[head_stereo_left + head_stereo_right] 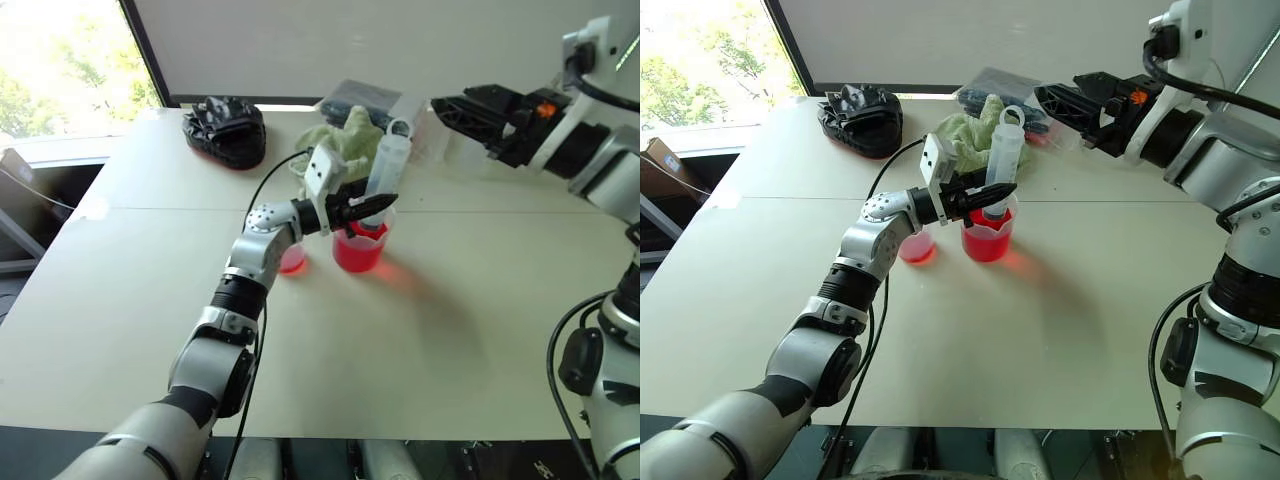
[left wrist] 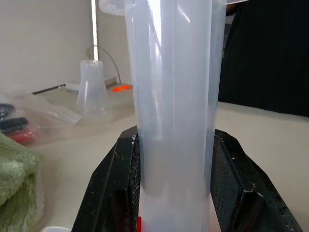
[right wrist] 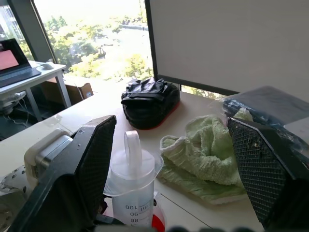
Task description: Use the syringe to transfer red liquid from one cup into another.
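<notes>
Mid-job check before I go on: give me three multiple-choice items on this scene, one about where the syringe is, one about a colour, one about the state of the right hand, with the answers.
1. Where is the syringe's tip?
A. in the beaker
B. on the green towel
C. in the black bag

2. What colour is the liquid in both cups?
A. blue
B. red
C. clear

3. The right hand is:
A. shut on the plunger
B. open, holding nothing
C. resting on the table

Answers:
1 A: the left hand holds the syringe upright, its lower end inside the beaker.
2 B: the beaker and the small cup both hold red liquid.
3 B: the right hand hangs above the table, fingers spread.
</notes>
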Tool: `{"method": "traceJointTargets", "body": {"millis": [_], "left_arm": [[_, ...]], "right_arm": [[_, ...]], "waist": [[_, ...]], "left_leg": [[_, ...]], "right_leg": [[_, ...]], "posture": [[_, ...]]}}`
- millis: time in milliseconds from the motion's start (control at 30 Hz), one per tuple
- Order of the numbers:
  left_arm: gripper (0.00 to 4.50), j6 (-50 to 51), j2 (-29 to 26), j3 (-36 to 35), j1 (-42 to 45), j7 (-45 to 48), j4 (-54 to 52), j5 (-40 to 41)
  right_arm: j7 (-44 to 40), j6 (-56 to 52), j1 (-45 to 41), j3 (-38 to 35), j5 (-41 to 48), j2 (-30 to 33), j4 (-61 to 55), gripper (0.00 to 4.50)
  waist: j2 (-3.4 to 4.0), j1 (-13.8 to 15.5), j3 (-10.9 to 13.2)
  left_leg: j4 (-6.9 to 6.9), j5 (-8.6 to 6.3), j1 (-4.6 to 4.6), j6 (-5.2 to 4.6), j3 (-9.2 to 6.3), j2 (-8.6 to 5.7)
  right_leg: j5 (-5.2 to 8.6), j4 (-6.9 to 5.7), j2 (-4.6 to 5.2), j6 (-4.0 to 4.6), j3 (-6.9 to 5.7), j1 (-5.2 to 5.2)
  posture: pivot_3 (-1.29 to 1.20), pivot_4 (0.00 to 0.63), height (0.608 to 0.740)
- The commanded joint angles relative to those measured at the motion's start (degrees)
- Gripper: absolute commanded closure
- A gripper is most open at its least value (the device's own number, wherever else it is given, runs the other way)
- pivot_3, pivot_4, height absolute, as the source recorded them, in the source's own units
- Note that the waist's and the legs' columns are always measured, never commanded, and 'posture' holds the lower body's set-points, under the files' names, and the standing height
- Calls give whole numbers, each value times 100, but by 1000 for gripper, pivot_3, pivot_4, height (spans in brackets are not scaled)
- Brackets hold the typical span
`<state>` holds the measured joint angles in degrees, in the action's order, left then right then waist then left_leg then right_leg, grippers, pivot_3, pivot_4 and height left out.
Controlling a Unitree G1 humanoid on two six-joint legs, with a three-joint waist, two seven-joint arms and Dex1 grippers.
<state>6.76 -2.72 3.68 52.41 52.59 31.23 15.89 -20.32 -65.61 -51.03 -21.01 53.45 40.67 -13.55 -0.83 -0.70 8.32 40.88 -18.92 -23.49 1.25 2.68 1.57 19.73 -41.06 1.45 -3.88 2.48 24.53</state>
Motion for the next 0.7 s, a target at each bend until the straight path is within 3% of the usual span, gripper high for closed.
{"method": "traceJointTargets", "body": {"millis": [33,700], "left_arm": [[3153,-165,6,10,6,-50,-284,-13],[3153,-473,14,12,10,-163,-221,-117]], "right_arm": [[161,53,-150,-128,150,-65,-200,674],[423,253,13,949,-658,-87,-700,674]], "waist": [[0,5,0],[0,-4,0]], "left_leg": [[0,0,0,0,0,0],[0,-2,0,-3,0,0]], "right_leg": [[0,1,0,0,0,-1],[0,5,0,0,0,-1]], "posture": [[0,150,740],[0,150,740]]}}
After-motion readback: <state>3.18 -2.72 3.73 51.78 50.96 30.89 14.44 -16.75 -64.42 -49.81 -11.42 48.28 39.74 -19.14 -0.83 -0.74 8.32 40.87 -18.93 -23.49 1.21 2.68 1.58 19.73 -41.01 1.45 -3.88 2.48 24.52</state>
